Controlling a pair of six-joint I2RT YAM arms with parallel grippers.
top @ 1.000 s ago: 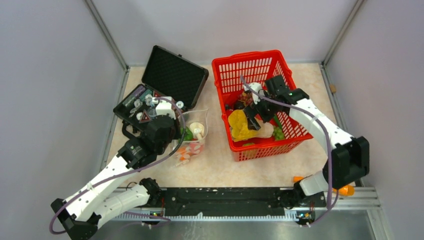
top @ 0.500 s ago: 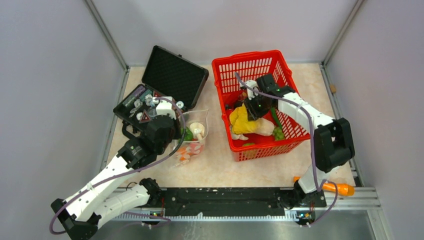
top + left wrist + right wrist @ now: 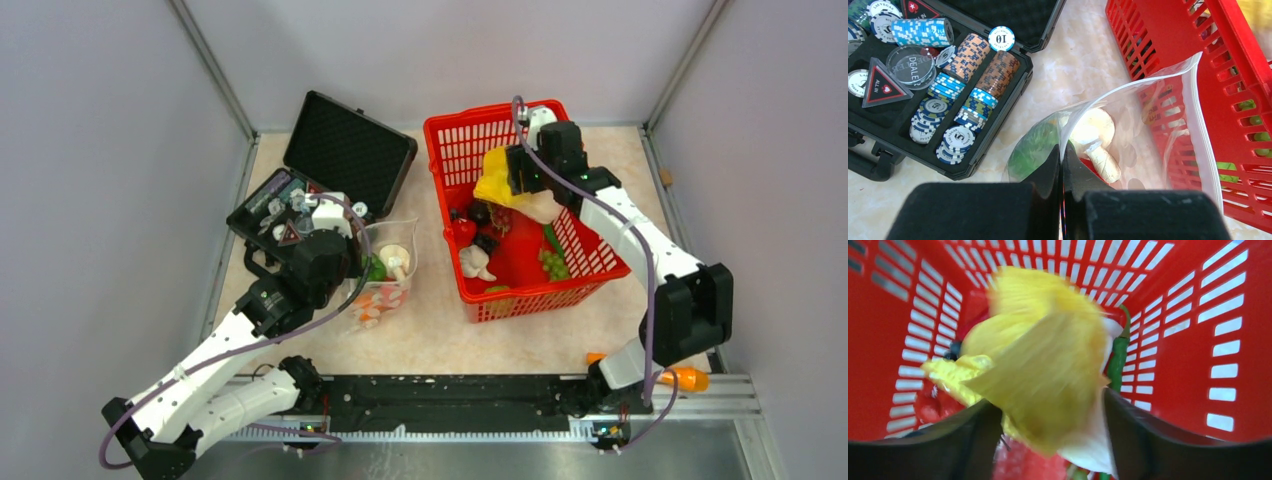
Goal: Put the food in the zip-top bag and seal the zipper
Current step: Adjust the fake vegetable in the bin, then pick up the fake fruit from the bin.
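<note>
The clear zip-top bag (image 3: 388,268) stands open on the table left of the red basket (image 3: 470,128). My left gripper (image 3: 354,272) is shut on the bag's near mouth edge; in the left wrist view the jaws (image 3: 1062,150) pinch the plastic. The whitish zipper strip (image 3: 1199,125) runs along the mouth. Inside lie a white mushroom (image 3: 1095,132), a green pepper (image 3: 1032,147) and something red. My right gripper (image 3: 522,183) is opening around a pale yellow cabbage (image 3: 500,185), above the basket's far part; it shows blurred in the right wrist view (image 3: 1043,355).
In the basket lie dark grapes (image 3: 482,213), a red fruit (image 3: 462,231), a white piece (image 3: 473,262), green grapes (image 3: 552,263) and a green chilli (image 3: 1118,355). An open black case of poker chips (image 3: 948,75) sits far left. An orange bottle (image 3: 688,378) lies near the right base.
My right gripper has lifted the cabbage out of the basket's middle and carried it up toward the far rim. The left gripper and bag have not moved.
</note>
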